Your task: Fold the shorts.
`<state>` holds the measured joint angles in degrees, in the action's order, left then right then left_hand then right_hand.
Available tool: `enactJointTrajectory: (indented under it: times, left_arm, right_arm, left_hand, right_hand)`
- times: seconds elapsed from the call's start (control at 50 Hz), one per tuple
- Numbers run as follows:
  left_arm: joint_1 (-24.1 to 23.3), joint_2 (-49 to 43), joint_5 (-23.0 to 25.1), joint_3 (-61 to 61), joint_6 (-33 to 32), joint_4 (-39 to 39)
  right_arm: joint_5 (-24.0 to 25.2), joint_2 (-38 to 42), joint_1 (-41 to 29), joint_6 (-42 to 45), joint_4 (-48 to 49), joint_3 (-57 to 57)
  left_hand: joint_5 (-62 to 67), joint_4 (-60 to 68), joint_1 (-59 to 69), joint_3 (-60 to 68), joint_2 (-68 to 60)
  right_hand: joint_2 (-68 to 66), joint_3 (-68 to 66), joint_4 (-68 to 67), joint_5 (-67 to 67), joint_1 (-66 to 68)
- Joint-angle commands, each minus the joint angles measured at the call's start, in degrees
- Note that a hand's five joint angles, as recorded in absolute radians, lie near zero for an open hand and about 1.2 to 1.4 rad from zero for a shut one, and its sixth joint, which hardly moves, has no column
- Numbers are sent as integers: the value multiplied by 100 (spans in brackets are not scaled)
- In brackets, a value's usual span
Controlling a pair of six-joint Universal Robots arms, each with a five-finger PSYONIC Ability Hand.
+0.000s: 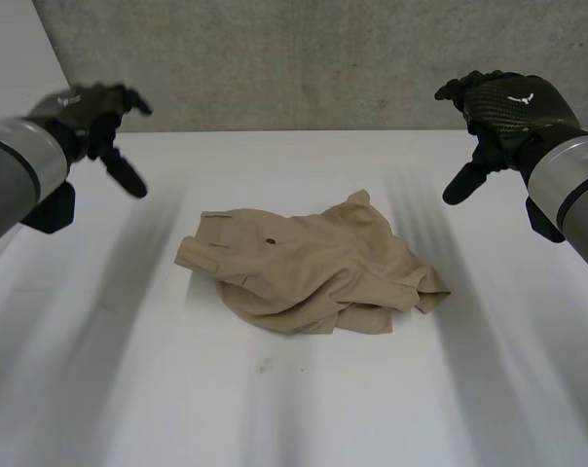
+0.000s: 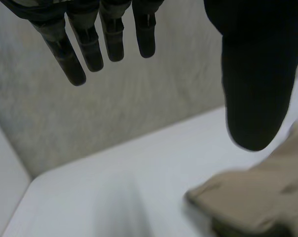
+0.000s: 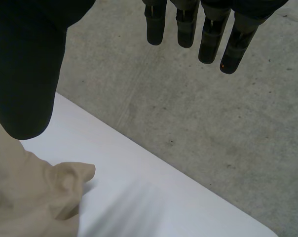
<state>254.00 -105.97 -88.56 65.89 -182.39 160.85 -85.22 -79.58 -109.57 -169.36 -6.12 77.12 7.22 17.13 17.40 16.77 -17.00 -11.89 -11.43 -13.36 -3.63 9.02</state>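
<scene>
Tan shorts (image 1: 313,263) lie crumpled in the middle of the white table (image 1: 128,389), touched by neither hand. Left hand (image 1: 97,115) and right hand (image 1: 503,105) hover well apart on either side, each spread open, holding nothing, before a grey wall (image 1: 304,58).
</scene>
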Motion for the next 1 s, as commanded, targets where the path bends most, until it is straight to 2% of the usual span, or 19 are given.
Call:
enactJointTrajectory:
  times: [0.02,0.1,0.28,0.42,0.6,0.66,0.68,0.7,0.76,0.82,0.88,1.0]
  left_arm:
    - [360,-1487,137,-129,-1377,8]
    - [501,-2015,444,-261,-1677,-62]
    - [589,-2428,1612,-279,-1195,-344]
    - [528,-2587,1807,-296,-640,-335]
    - [343,-2719,1833,-279,361,140]
    - [334,-2736,1833,-270,485,140]
    - [325,-2736,1825,-270,537,157]
    - [325,-2736,1825,-279,555,166]
    - [360,-2727,1781,-305,582,245]
    - [431,-2701,1719,-331,608,324]
    - [545,-2578,1387,-454,635,438]
    - [1028,-1533,-283,-630,600,903]
  right_arm:
    - [-3,145,-47,236,5,22]
    - [-21,171,-47,351,5,57]
    - [-21,180,-47,386,49,84]
    - [-21,312,-56,386,49,101]
    - [-21,391,-65,403,58,110]
    - [-21,391,-65,403,58,119]
    - [-21,400,-65,403,58,119]
    - [-21,400,-65,412,58,119]
    - [-21,400,-74,412,58,127]
    - [-30,408,-74,482,67,145]
    - [-30,443,-74,596,93,163]
    - [-38,470,-74,755,163,171]
  left_hand:
    - [1081,1091,1064,1127,-1104]
    - [1300,1310,1282,1346,-1323]
    - [1351,1361,1334,1397,-1374]
    - [1351,1361,1334,1397,-1374]
    - [1468,1478,1451,1514,-1491]
    - [2707,2717,2690,2753,-2730]
    - [4246,4256,4228,4291,-4268]
    - [4844,4854,4826,4890,-4867]
    - [6274,6284,6256,6319,-6297]
    - [6278,6287,6260,6323,-6300]
    - [6278,6287,6260,6323,-6300]
    - [6278,6287,6260,6323,-6300]
  right_hand:
    - [189,143,336,363,98]
    - [189,143,336,363,98]
    - [189,143,336,363,98]
    - [189,143,336,363,98]
    - [189,143,336,363,98]
    - [189,143,336,363,98]
    - [189,143,336,363,98]
    - [189,143,336,363,98]
    - [189,143,336,363,98]
    - [189,143,336,363,98]
    - [189,143,336,363,98]
    - [189,143,336,363,98]
